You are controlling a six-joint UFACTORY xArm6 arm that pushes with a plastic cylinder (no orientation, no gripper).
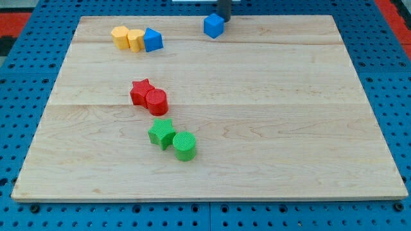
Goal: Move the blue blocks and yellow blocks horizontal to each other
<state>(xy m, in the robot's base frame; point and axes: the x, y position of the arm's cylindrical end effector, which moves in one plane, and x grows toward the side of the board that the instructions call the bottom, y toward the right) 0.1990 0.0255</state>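
A blue cube (214, 25) sits near the board's top edge, right of centre. My tip (223, 19) is right behind it, at its upper right, touching or nearly touching it. At the view's top left, a yellow hexagon block (119, 36), a second yellow block (135, 39) and a blue block with a pointed top (153, 40) stand side by side in a row, touching. The blue cube is well to the right of this row and slightly higher in the view.
A red star (140, 92) and a red cylinder (157, 101) touch near the board's middle left. A green star (161, 133) and a green cylinder (184, 145) touch below them. The wooden board (289, 128) lies on a blue pegboard.
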